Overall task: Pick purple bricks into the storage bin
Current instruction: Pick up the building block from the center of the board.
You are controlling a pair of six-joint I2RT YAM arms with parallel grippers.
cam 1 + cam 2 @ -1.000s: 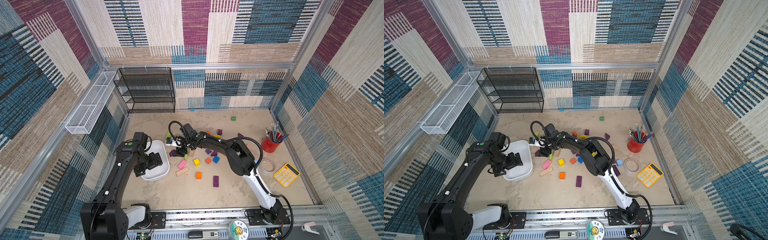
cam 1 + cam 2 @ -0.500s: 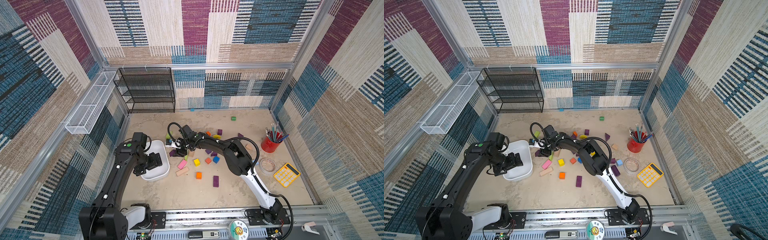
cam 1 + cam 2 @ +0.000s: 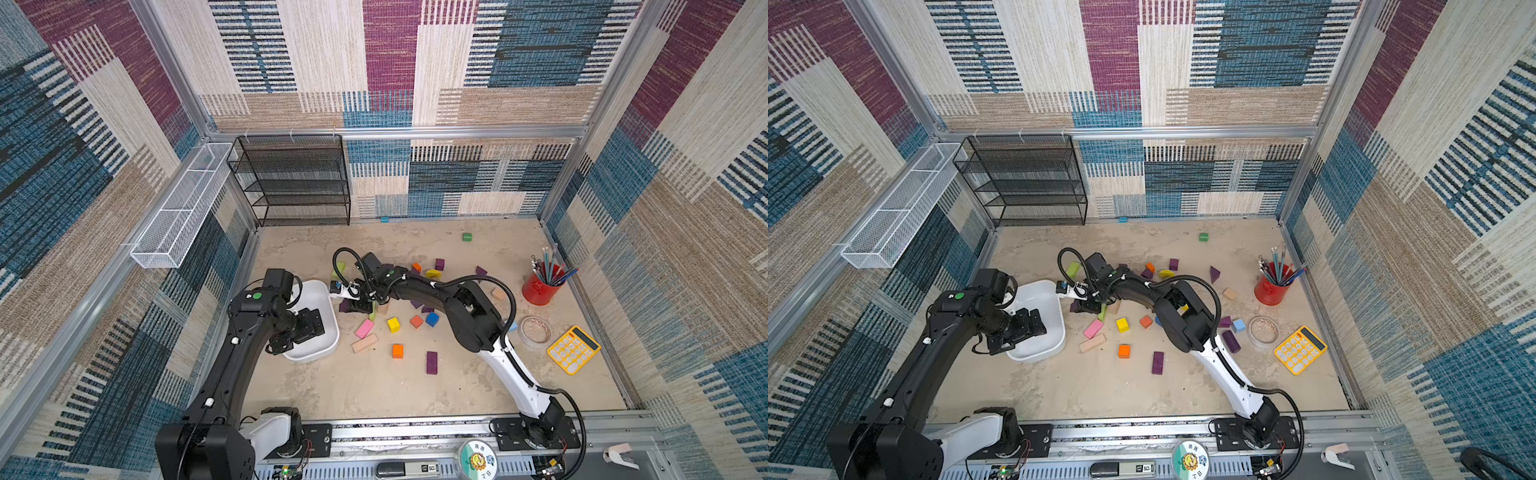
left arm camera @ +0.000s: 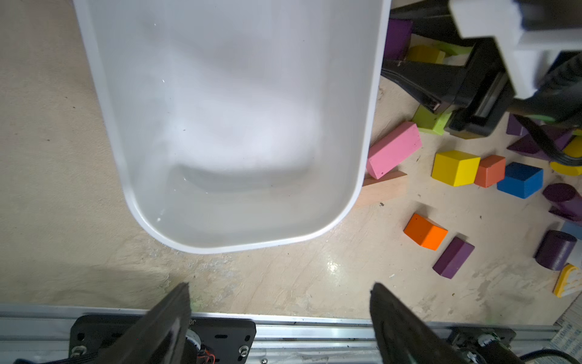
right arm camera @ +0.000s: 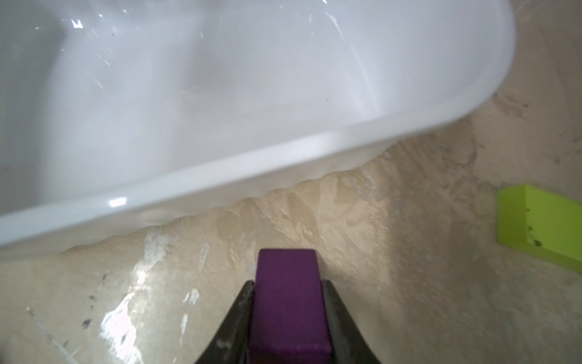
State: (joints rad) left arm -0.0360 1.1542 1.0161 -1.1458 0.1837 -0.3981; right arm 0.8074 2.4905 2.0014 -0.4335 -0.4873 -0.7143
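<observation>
One purple brick (image 5: pixel 288 302) in right tool (image 5: pixel 288 285), one storage bin (image 5: pixel 220 94) nearby

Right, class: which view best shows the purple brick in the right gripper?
The right wrist view: the purple brick fills the foreground, clamped in the right gripper. Both top views show a small purple patch; the left wrist view shows only part.

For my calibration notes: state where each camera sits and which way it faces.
Top views: high over the front rail, looking down on the whole table; left arm and right arm show.
Left wrist: above the storage bin, looking down; open left gripper shows.
Right wrist: low beside the bin, facing its rim; right gripper shut on a purple brick.
Shared: every view shows the bin.
</observation>
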